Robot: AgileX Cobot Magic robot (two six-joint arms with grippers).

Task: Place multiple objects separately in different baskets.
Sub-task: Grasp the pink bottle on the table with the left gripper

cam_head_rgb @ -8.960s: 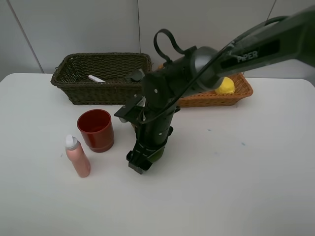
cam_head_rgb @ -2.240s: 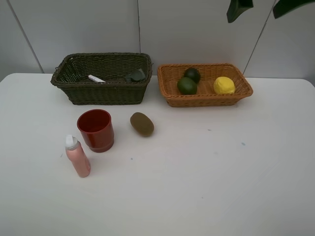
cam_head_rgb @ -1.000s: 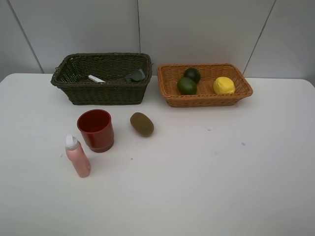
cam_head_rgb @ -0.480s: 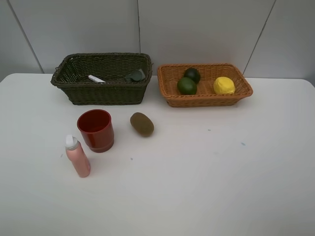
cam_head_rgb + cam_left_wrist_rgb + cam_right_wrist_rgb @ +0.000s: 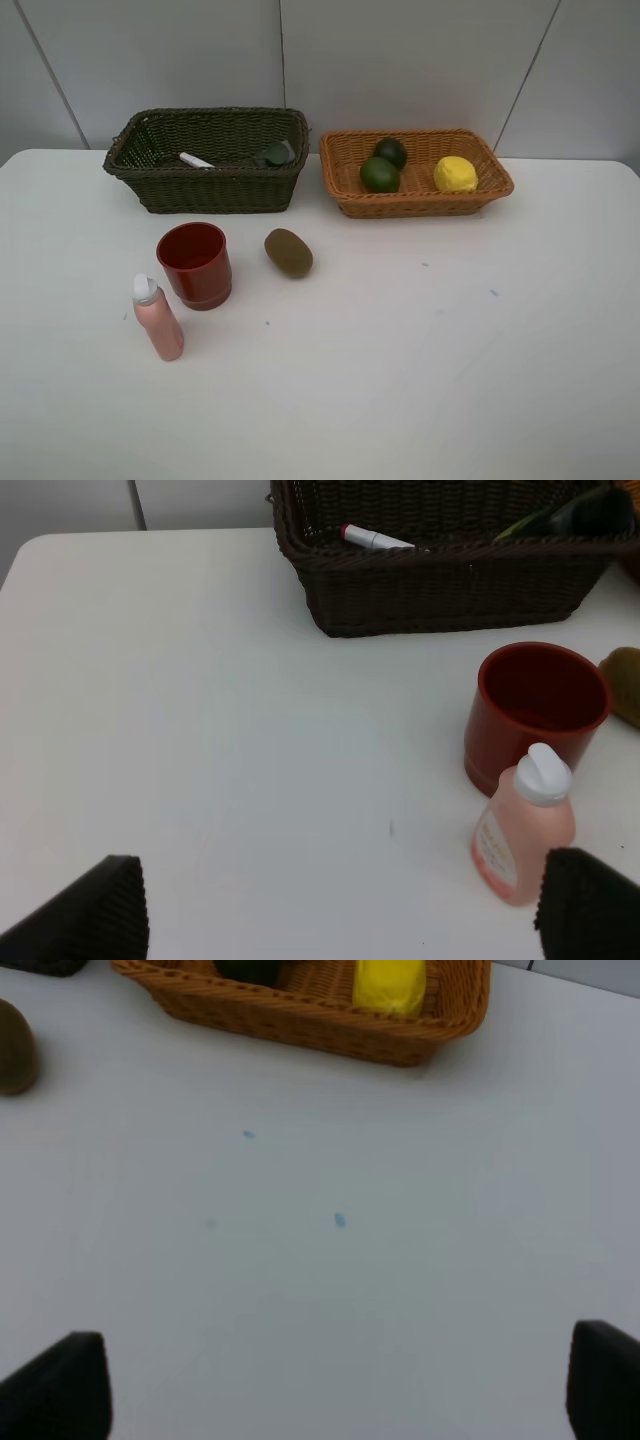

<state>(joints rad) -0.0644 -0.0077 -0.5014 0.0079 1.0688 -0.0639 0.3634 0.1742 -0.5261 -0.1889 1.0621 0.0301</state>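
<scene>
The dark olive basket [image 5: 205, 185] holds a white marker [image 5: 195, 160] and a dark grey bottle [image 5: 273, 154]. In the orange-tan basket [image 5: 415, 205] lie a lime [image 5: 380, 174], a mangosteen [image 5: 391, 152] and a lemon [image 5: 456, 174]. On the table stand a red cup [image 5: 195, 264] and a pink spray bottle [image 5: 158, 318], with a kiwi [image 5: 288, 252] lying beside the cup. Neither arm shows in the exterior view. My left gripper [image 5: 345, 920] hangs open short of the spray bottle [image 5: 522, 828] and cup [image 5: 538, 715]. My right gripper [image 5: 335, 1390] is open over bare table, well short of the orange basket [image 5: 300, 1020].
The white table [image 5: 420, 360] runs to a grey panelled wall behind the baskets. Its left edge shows in the left wrist view beyond the dark basket [image 5: 440, 580]. The kiwi [image 5: 15, 1045] sits at the edge of the right wrist view.
The right arm, earlier reaching down over the table's middle, has drawn up and out of the exterior view. Over the last second nothing has moved.
</scene>
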